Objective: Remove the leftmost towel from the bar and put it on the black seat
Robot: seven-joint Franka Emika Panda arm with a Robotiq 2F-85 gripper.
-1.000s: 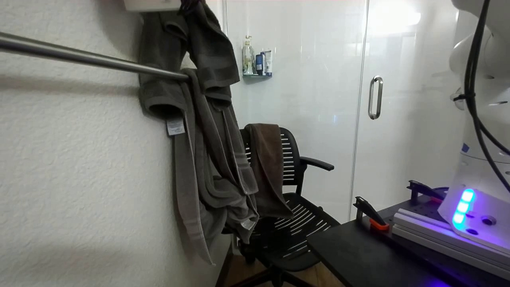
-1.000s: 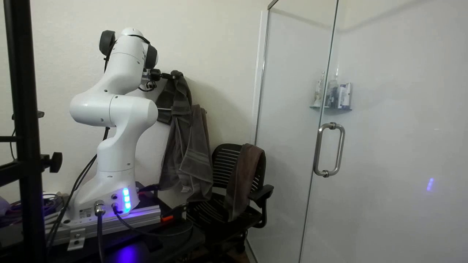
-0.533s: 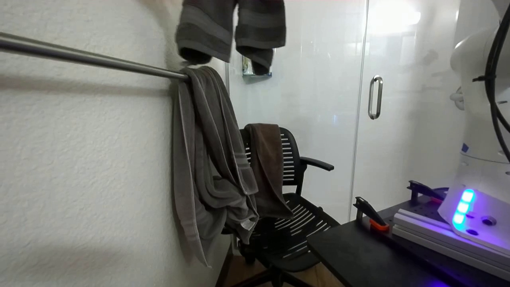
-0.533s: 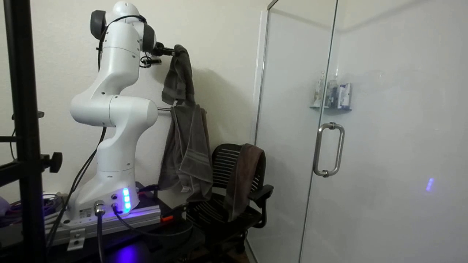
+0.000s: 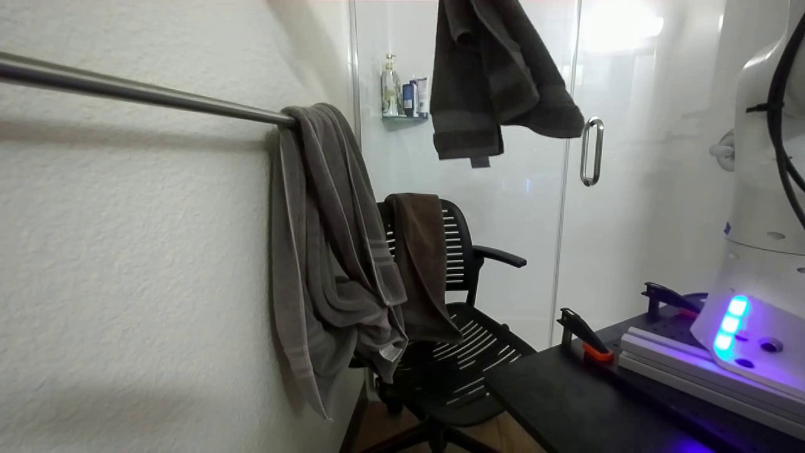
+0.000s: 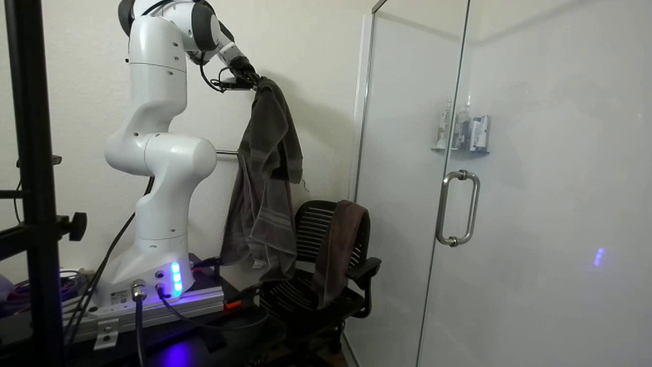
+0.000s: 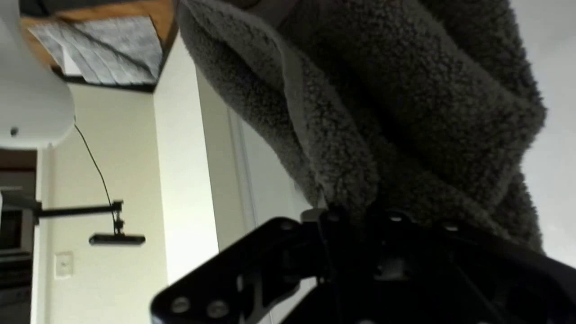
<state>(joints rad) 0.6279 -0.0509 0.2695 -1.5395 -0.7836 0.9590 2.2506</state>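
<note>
An exterior view crops the dark grey towel (image 5: 481, 82) up top, but the wrist view shows your end effector (image 7: 346, 216) pinching it. It's midair, off the bar (image 5: 157, 94), long axis roughly vertical, loose ends pointing down.

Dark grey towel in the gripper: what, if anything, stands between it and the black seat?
From the backrest of the black seat, a brown towel hangs down over part of the seat; otherwise nothing visible clearly blocks the dark grey towel on its way.
</note>
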